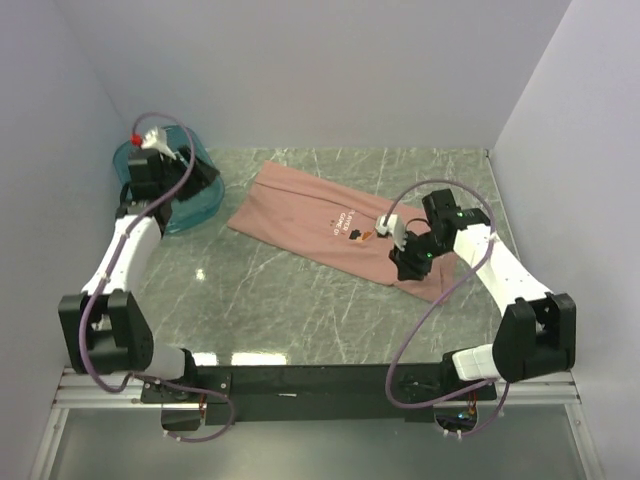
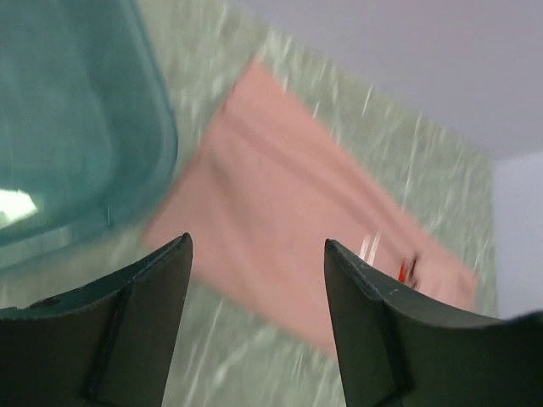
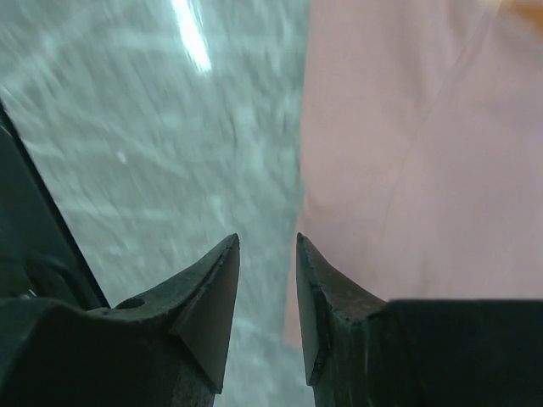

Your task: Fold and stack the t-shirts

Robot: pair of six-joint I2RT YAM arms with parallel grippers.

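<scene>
On the green, white-veined, glossy stone-look tabletop:

- T-shirt: dusty-pink soft cotton, lying flat as a long folded band. It runs on a diagonal from the far middle of the table toward the near right. A small orange-brown graphic and white lettering sit toward its right end, and a seam line shows in the right wrist view.
- Tub: translucent teal plastic with rounded corners, at the far left, just beside the shirt's left end.
- Left gripper: dark, wedge-shaped fingers spread wide with nothing between them. It is raised by the tub and well apart from the shirt, which lies ahead of it.
- Right gripper: pointed dark fingers with a narrow gap, gripping nothing. It is low at the shirt's near-right end, one fingertip over the pink edge and the other over bare table.

Both wrist views are blurred.
</scene>
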